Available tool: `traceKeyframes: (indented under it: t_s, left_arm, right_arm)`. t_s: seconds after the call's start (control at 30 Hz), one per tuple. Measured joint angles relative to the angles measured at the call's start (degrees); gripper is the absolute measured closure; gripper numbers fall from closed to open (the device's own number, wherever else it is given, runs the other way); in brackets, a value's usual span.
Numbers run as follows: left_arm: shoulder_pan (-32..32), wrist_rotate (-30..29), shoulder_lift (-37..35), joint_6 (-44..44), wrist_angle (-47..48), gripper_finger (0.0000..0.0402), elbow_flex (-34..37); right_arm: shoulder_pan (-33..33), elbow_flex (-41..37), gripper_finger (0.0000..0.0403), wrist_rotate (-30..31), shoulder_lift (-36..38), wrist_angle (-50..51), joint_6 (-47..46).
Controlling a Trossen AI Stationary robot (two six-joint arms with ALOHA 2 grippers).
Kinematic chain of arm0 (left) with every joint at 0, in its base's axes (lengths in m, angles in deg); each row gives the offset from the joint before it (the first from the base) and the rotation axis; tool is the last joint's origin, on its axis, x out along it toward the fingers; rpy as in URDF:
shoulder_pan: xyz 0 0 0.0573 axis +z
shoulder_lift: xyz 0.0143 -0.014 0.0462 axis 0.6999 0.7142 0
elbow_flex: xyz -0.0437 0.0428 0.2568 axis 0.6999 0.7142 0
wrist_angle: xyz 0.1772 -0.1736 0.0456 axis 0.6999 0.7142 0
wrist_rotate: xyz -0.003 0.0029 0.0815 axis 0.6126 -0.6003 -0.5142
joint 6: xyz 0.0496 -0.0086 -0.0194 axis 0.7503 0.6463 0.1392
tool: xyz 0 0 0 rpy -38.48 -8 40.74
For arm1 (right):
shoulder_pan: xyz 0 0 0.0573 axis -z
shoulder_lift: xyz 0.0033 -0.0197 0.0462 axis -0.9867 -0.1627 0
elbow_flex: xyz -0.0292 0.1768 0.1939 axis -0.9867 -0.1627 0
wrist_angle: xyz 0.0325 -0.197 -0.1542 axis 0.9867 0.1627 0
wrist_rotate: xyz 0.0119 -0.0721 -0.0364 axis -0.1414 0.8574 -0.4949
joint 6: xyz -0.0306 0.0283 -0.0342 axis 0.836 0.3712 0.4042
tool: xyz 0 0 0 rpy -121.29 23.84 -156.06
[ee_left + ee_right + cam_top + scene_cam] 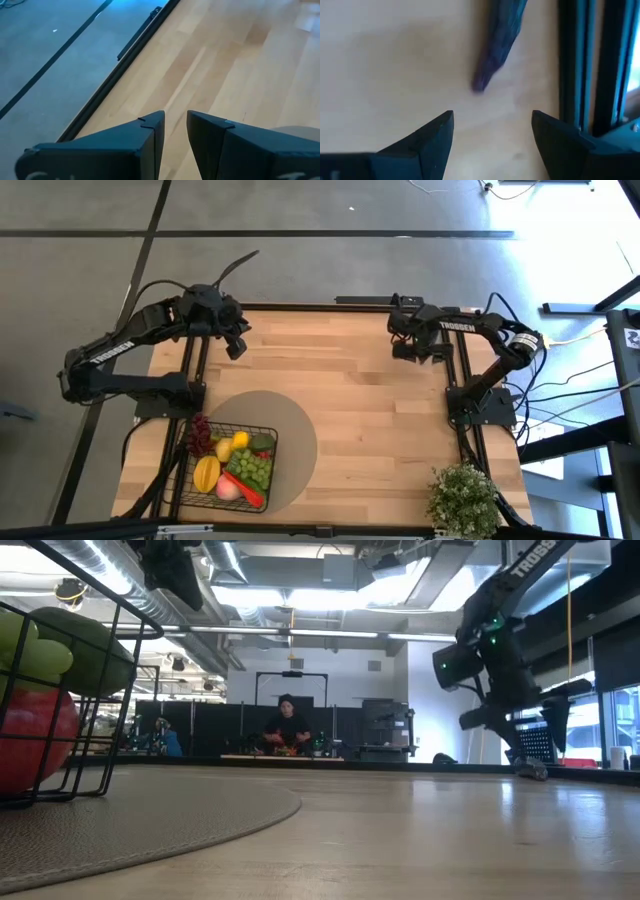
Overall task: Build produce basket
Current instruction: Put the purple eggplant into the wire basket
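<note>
1. Now look for the basket [272, 465] on the round mat [295, 430], on the left arm's side of the table [340, 400]. Count lots of produce [235, 465] packed inside: green grapes [255, 470], a yellow fruit [207, 473] and more.
2. Look past the right gripper [492, 122] in its own wrist view. Find a long, dark purple thing [497, 45] lying flat on the wood, right beside the table's black frame. Too blurry to be sure, but probably the eggplant, well apart from the basket.
3. See the right gripper's fingers [432, 135] spread wide, with nothing between them, hanging above that purple thing.
4. See the left gripper [175, 120] up over the far left part of the table. Only a small gap between its fingers, and nothing in it.
5. Guess how the purple thing feels: likely light, since it is a toy. Likely smooth and a bit slippery too. Probably hard enough not to squash.
6. Take hold across the fat middle, not the thin pointy end, which could slide out.
7. Squeeze gently and lift straight up, away from the frame.
8. Set it down softly on top of the other produce, so nothing rolls out.
</note>
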Motion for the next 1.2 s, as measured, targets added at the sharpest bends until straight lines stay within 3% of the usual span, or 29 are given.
traceKeyframes:
  t_s: [0.23, 0.8, 0.97, 1.2]
  left_arm:
    - [0.31, 0.73, 0.0, 1.44, 0.04, 0.0331, 0.0]
    - [0.31, 2.61, 0.0, 3.05, 0.13, 0.0331, 0.0]
    - [0.31, 2.61, 0.0, 2.98, 0.13, 0.0331, 0.0]
    - [0.31, 3.02, 0.0, 3.06, 0.2, 0.0331, 0.0]
  right_arm:
    - [1.41, -2.07, 0.0144, 8.77, -0.02, -6.88, -3.37]
    - [5.96, -9.24, 0.015, 8.96, 0.22, -17.23, -3.33]
    - [6.42, -9.23, 0.019, 10.11, 0.1, -18.54, -3.2]
    - [6.94, -9.22, 0.0288, 10.48, -0.02, -19.41, -3.34]
